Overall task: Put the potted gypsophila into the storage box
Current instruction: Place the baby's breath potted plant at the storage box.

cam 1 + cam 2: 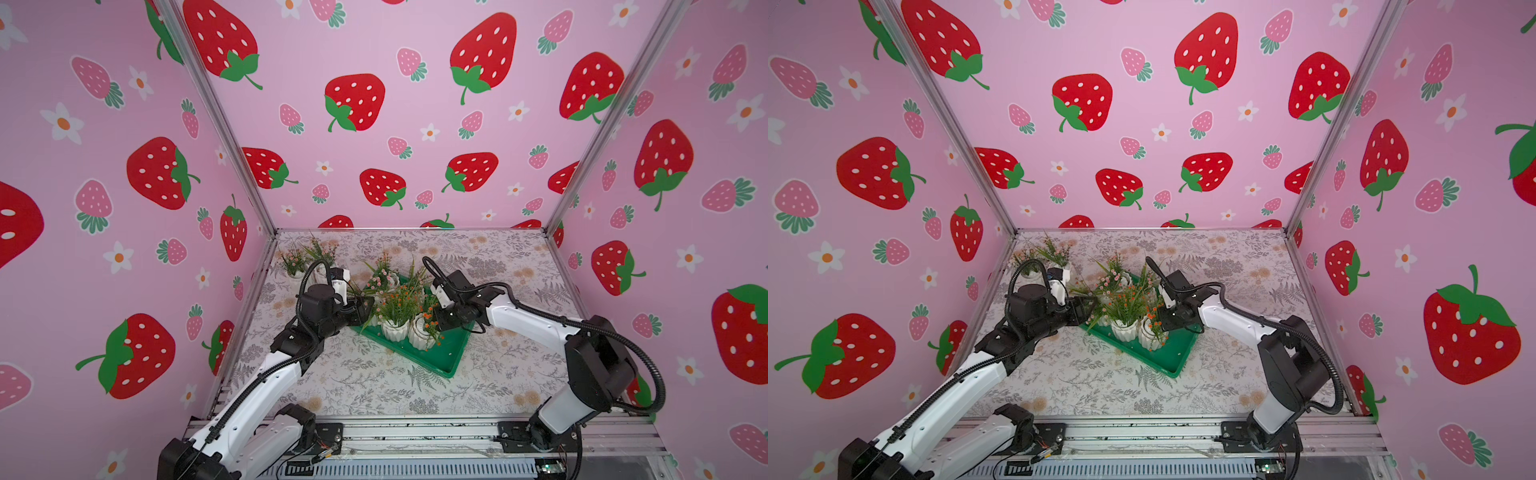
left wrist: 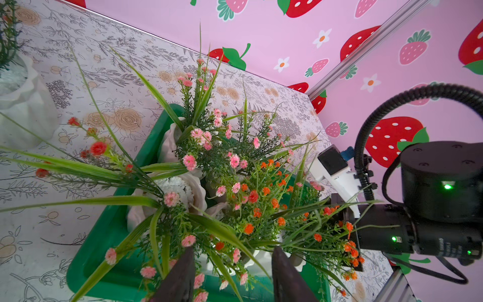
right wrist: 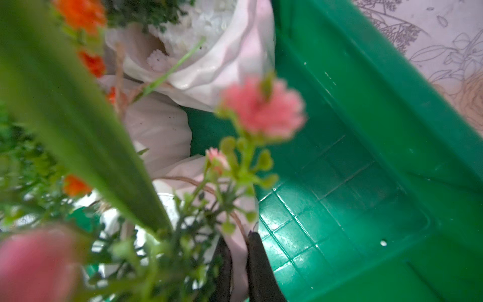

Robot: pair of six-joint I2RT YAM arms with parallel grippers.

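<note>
Two grippers are facing each other across a green tray (image 1: pixel 449 353) on a floral-print table (image 1: pixel 374 390), with a cluster of flower pots (image 1: pixel 395 330) standing between them inside the tray.

The right gripper (image 3: pixel 237 235) is pinching almost fully closed on the thin rim of a white pot (image 3: pixel 239 264) right at its fingers (image 3: pixel 261 266). Blurred pink blooms and a broad green leaf are crowding the wrist view just past them. Bare tray floor is showing alongside the gripper. In both top views this gripper is sitting low among orange-flowered sprigs at the edge of the cluster.

The left gripper (image 2: pixel 234 251) is keeping its dark fingers (image 2: pixel 180 279) roughly half apart, one on each side of flowering stems above a second pot (image 2: pixel 251 262) directly ahead of it. Whether they are touching those stems or only straddling them cannot be told.

Past the second pot, pink and orange flowers are filling the whole stretch between the left gripper and the right one, hiding most of the pots beneath.

A pair of pots (image 1: pixel 296 277) is standing on the table outside the tray. They are behind the left gripper, just beyond its wrist, and well apart from the right gripper.
</note>
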